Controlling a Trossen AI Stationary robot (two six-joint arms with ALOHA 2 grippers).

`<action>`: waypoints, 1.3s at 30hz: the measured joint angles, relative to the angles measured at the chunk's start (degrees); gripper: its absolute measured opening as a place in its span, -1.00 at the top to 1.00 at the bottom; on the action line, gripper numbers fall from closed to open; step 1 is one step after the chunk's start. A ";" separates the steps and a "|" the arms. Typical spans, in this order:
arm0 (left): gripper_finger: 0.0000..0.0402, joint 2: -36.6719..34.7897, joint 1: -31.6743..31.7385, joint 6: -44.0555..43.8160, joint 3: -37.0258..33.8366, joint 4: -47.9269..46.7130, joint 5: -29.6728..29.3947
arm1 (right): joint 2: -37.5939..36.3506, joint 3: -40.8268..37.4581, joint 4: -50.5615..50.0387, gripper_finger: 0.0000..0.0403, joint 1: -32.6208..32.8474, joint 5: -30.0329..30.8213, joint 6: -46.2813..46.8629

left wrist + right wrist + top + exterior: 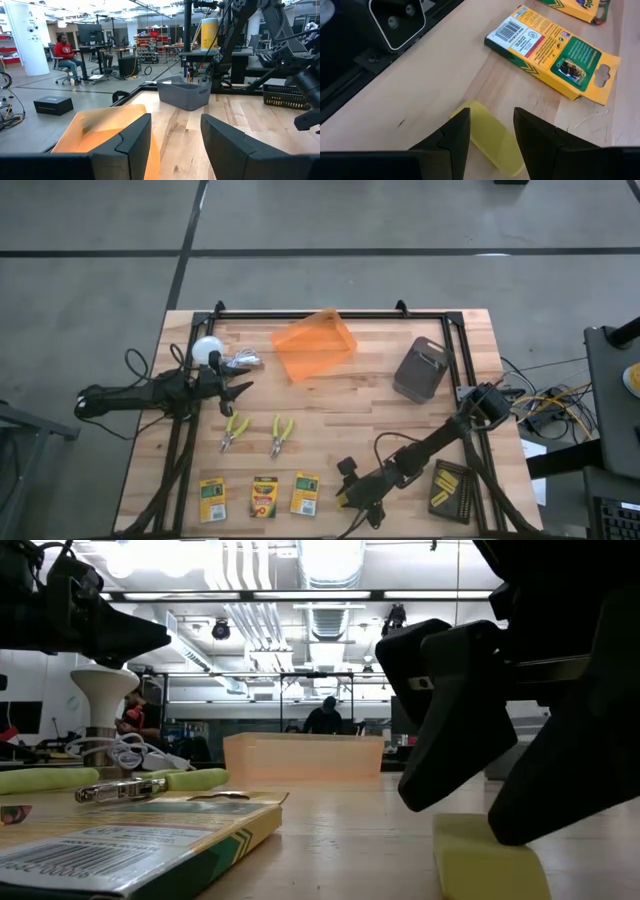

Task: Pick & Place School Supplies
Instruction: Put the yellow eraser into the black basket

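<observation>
The right gripper (487,132) hovered with open, empty jaws over a yellow block (492,137) beside three crayon boxes (265,496); the left gripper (172,137) waited open, yellow blocks already in the black basket.

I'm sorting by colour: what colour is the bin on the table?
Translucent orange bin; the high view shows it best.

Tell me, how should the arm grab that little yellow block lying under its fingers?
Probably from straight above, pinching the yellow block across its narrow width. It lies flat on the table with long sides exposed, and the right gripper already hangs open over it, a finger on each side.
</observation>
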 joint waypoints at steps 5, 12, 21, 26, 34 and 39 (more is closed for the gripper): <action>0.11 0.00 -0.01 0.00 -0.02 0.01 -0.02 | -0.02 0.06 -0.67 0.26 -0.11 -3.42 -4.39; 0.11 0.00 0.00 0.00 -0.01 0.02 -0.02 | 0.13 -0.07 -1.62 0.26 -0.07 -3.92 -8.86; 0.11 0.00 -0.02 0.00 0.00 0.00 -0.02 | 0.13 -0.07 -2.02 0.26 0.00 -3.93 -8.73; 0.11 0.00 -0.02 0.00 -0.01 0.00 -0.02 | 0.11 -0.07 -2.04 0.26 0.00 -3.79 -8.21; 0.11 0.00 -0.02 0.01 0.01 0.00 0.00 | 0.11 -0.07 -2.26 0.27 -1.30 -3.90 -2.94; 0.11 0.00 -0.02 0.00 -0.01 0.01 -0.02 | 0.08 -0.07 -2.81 0.35 -1.94 -4.35 -1.56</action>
